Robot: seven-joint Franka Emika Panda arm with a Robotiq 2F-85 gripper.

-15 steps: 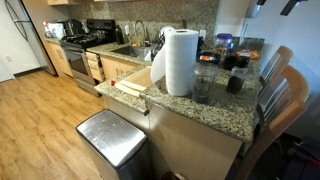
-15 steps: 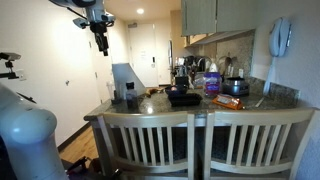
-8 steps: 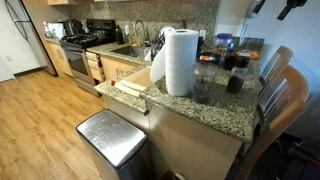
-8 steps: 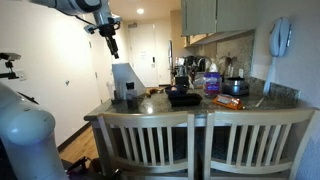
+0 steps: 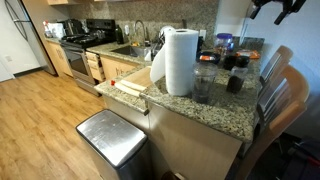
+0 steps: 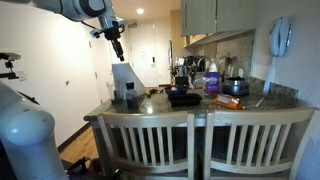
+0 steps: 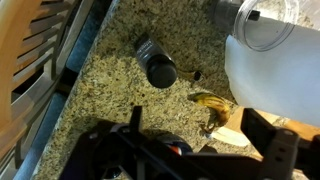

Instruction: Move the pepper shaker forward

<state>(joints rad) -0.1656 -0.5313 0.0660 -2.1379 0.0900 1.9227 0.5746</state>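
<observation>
The pepper shaker (image 7: 157, 62) is a small dark upright cylinder on the speckled granite counter (image 7: 110, 90), seen from above in the wrist view. In an exterior view it (image 5: 235, 83) stands to the right of the clear tumbler (image 5: 205, 85) and the paper towel roll (image 5: 180, 62). My gripper (image 7: 200, 140) is open and empty, high above the counter, with the shaker ahead of its left finger. It shows at the top edge of one exterior view (image 5: 275, 8) and above the paper towel roll in the other (image 6: 118, 45).
A banana (image 7: 215, 105) lies beside the white paper towel roll (image 7: 275, 65), with the tumbler (image 7: 265, 20) beyond it. Wooden chairs (image 7: 40, 55) line the counter edge. A flat dark dish (image 6: 185, 97) and bottles sit further along. A metal bin (image 5: 112, 140) stands on the floor.
The gripper has swung sideways through the air to a spot above the counter near the paper towel roll. Nothing on the counter has moved.
</observation>
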